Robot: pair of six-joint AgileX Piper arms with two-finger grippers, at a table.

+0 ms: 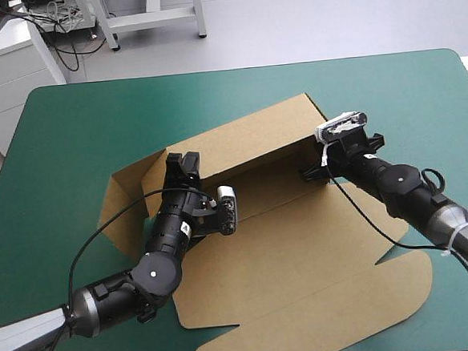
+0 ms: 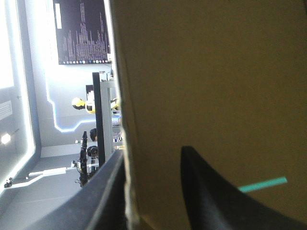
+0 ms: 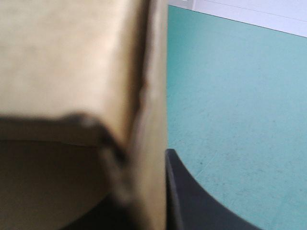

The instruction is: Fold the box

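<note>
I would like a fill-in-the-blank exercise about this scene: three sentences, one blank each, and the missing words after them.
1. The cut brown cardboard box lies on a table cover coloured ____.
2. The black-fingered left end effector is not shut but ____ at the box's raised far wall.
3. The right end effector grips that wall's ____ end.
Missing words: teal-green; open; right.

No legible text or labels.

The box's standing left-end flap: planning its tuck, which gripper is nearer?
Left. The left gripper is open at the back wall beside that flap; the right gripper holds the wall's opposite end.
</note>
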